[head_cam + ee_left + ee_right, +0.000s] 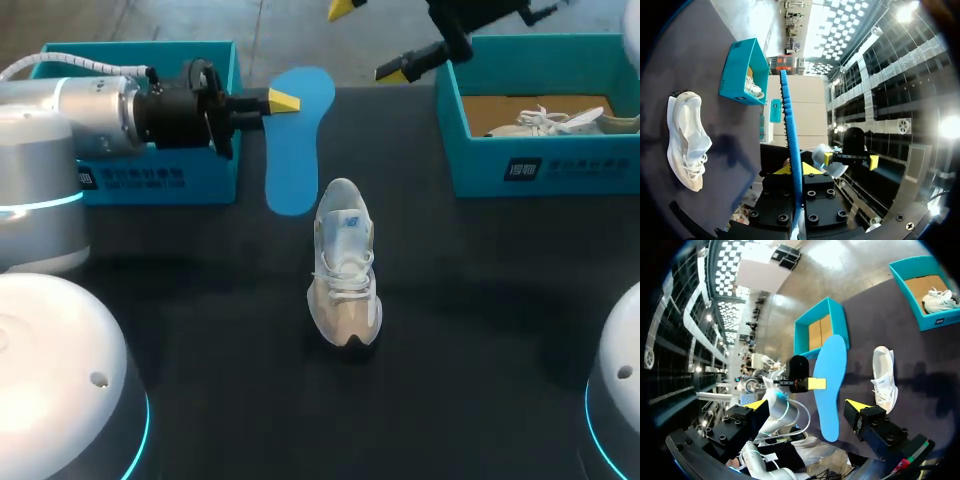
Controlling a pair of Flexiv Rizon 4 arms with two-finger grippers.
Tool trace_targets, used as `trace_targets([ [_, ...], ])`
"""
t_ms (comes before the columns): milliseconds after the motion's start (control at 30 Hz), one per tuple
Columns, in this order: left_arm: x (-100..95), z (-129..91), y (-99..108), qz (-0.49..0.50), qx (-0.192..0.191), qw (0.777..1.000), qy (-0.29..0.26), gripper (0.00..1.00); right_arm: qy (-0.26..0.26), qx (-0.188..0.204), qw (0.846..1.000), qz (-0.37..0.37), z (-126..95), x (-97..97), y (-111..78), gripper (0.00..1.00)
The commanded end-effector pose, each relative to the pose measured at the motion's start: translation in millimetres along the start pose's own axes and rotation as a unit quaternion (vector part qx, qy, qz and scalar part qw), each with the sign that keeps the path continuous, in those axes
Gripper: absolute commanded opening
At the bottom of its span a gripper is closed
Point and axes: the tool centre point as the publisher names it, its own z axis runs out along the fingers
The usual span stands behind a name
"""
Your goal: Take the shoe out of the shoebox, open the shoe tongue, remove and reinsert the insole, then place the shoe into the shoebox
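Blue insole hangs over the far part of the table, face up in the head view, between the two teal boxes and nearer the left one. The left gripper comes in from the left edge and is clamped on it. In the left wrist view the insole runs edge-on between that gripper's two yellow tips, pinched from both sides.

The shoe, white and beige, stands on its sole about the middle of the table with its toe toward the near edge, just nearer than the insole and apart from it.

The right gripper hangs above the far edge with its fingers wide apart and nothing in them. In its own wrist view the insole lies ahead of the gripper, touching neither fingertip.

At the far left corner sits the left shoebox. The right shoebox sits at the far right corner with a second white shoe lying in it.
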Motion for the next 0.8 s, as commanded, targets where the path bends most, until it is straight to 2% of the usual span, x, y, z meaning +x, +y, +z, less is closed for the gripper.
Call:
trace_targets([
  [33,-4.7,3,-6,-0.004,-0.003,1.000,-0.001,0.00,-0.233,-0.004,0.973,0.002,7,19.3,-3.2,1.00],
  [367,-10.3,4,-13,-0.015,-0.008,1.000,-0.007,0.00,-0.320,-0.018,0.947,0.000,14,33.8,-11.5,1.00],
  [667,-10.8,4,-11,-0.024,-0.028,0.999,-0.013,0.00,-0.388,-0.026,0.921,-0.008,19,36.0,-12.5,1.00],
  [800,-10.7,4,-11,-0.025,-0.031,0.999,-0.017,0.00,-0.398,-0.024,0.917,-0.009,20,35.4,-10.3,1.00],
])
